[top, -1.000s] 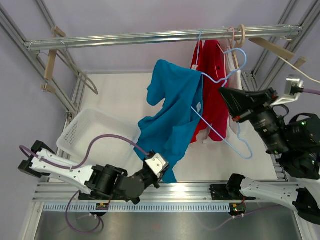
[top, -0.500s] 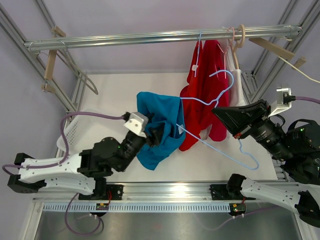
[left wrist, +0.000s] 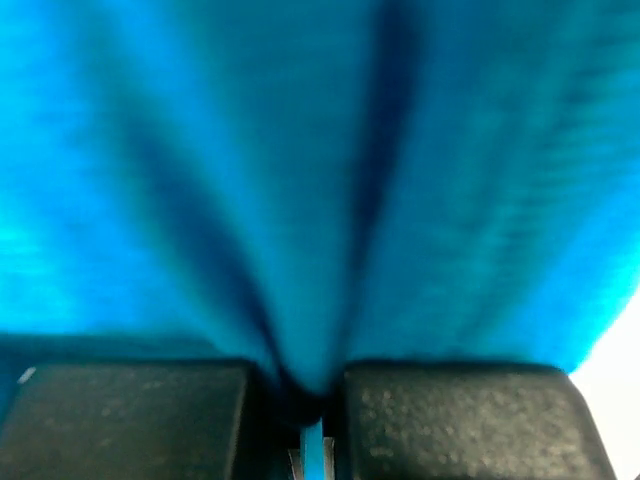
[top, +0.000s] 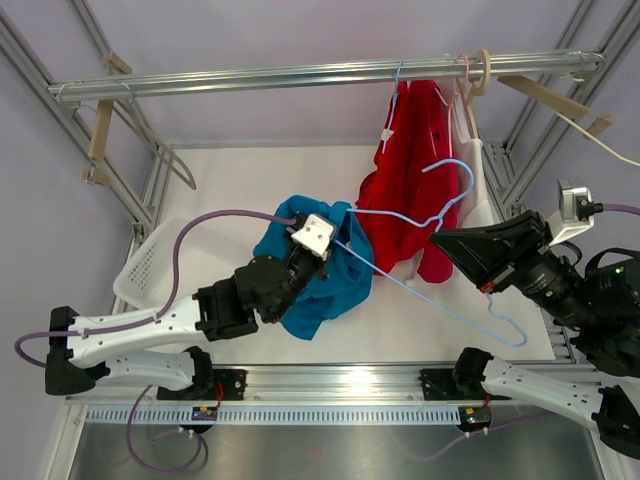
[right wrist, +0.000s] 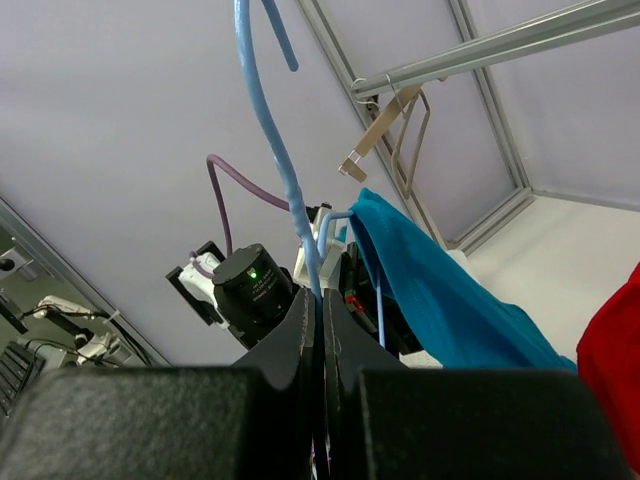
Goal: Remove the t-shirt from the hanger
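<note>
I note the white perforated plastic basket [top: 140,270] at far left; the blue t-shirt [top: 340,285] hangs bunched just beside it, not inside. The cloth is soft and crumpled into deep folds, with one arm of the thin blue wire hanger [right wrist: 284,170] running into it. I see the left gripper [left wrist: 322,420] pinched tight on the t-shirt and the right gripper [right wrist: 320,330] clamped on the hanger

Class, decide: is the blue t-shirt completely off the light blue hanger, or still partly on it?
Partly on: one end of the hanger runs into the bunched t-shirt, which the left hand pinches.
</note>
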`<action>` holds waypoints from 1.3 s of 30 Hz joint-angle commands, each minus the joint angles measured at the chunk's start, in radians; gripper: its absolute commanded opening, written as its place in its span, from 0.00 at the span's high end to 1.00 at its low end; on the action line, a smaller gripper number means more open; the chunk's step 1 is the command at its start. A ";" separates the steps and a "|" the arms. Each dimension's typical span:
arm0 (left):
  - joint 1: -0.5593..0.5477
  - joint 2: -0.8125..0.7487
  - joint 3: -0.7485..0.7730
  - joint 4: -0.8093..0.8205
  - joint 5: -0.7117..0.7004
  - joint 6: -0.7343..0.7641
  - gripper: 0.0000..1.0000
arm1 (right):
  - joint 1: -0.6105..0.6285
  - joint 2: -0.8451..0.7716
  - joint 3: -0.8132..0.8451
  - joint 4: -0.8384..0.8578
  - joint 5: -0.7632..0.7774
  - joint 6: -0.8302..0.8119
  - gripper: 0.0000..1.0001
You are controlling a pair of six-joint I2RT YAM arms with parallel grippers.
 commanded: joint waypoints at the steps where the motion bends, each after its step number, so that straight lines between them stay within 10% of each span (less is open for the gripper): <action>1: 0.000 -0.063 0.065 0.032 -0.007 0.005 1.00 | -0.005 -0.054 -0.004 0.050 -0.018 0.025 1.00; 18: 0.000 0.051 1.063 -0.499 -0.060 0.295 1.00 | -0.003 -0.145 -0.062 -0.167 0.301 -0.075 1.00; 39: 0.085 -0.192 0.612 0.001 -0.327 0.785 1.00 | -0.003 -0.033 -0.076 -0.191 0.219 -0.066 1.00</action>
